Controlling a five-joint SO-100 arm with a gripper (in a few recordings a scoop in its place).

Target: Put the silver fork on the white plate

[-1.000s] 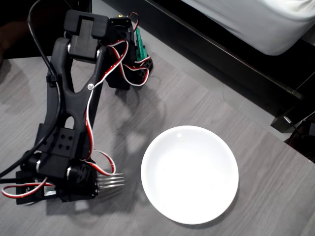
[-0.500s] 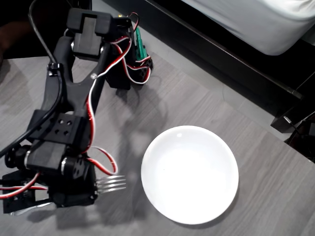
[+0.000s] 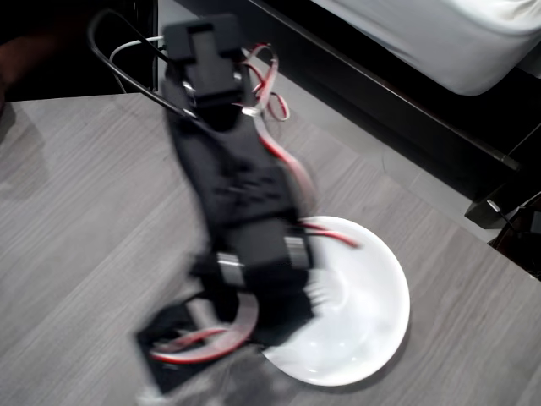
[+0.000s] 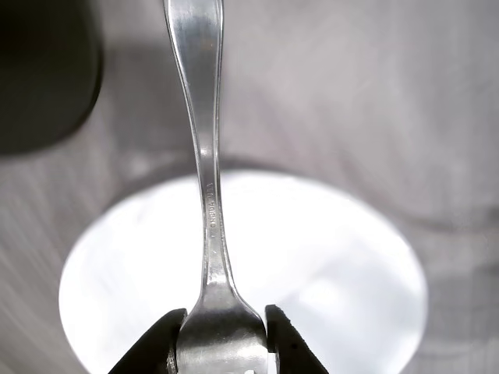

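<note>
- The setting is a grey wood-grain table (image 3: 76,211), with a dark bed frame and pale bedding along its far edge in the overhead view.
- The gripper (image 4: 221,331) is closed on the fork (image 4: 209,179). In the wrist view its two black fingers (image 4: 160,347) pinch the neck of the fork from either side, just where the handle widens toward the tines.
- From that pinch the handle runs straight away from the gripper, up the wrist view, with its broader end past the plate's far edge and over bare table.
- The plate (image 4: 327,273) lies directly beneath the gripper in the wrist view, so the fork is held in the air above it and is not yet lying on it.
- Holding near the tines leaves the long handle free. I judge that this suits laying the fork flat across the plate, though the handle may overhang the rim.
- In the overhead view the arm (image 3: 245,211) is motion-blurred and reaches across the near-left part of the plate (image 3: 380,296). Its bulk hides the fingers and most of the fork, and only a faint hint of tines shows at the arm's end.
- The wrist view supplies what that blur hides: the grip itself and how the fork lines up with the plate.
- The overhead view supplies what the wrist view cannot: the arm's reach across the table and the plate's open right half.
</note>
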